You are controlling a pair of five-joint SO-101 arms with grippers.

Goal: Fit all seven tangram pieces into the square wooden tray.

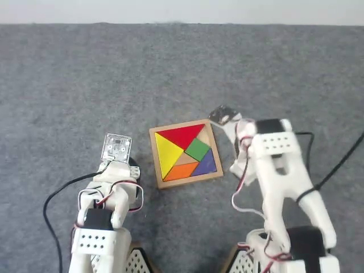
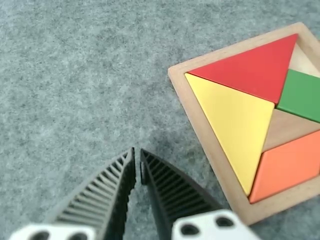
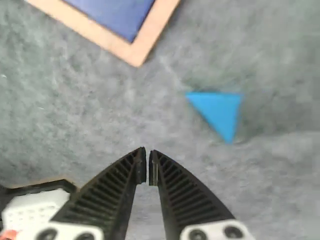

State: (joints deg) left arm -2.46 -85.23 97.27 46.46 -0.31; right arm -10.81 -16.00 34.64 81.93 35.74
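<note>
The square wooden tray (image 1: 160, 183) lies mid-table holding a red triangle (image 1: 182, 136), a yellow triangle (image 1: 165, 153), a green square (image 1: 197, 149), an orange piece (image 1: 181, 170) and a purple-blue piece (image 1: 206, 163). Bare wood shows in its far right corner and its middle. In the left wrist view my left gripper (image 2: 137, 156) hovers shut and empty over carpet beside the tray's (image 2: 177, 75) yellow triangle (image 2: 235, 117). A small light-blue triangle (image 3: 220, 112) lies on the carpet outside the tray corner (image 3: 142, 47). My right gripper (image 3: 148, 156) is shut and empty, a short way from it.
Grey carpet covers the table, with open room behind and to the left of the tray. The left arm (image 1: 108, 199) stands at the tray's near left. The right arm (image 1: 273, 165) rises close to the tray's right side, cables hanging beside it.
</note>
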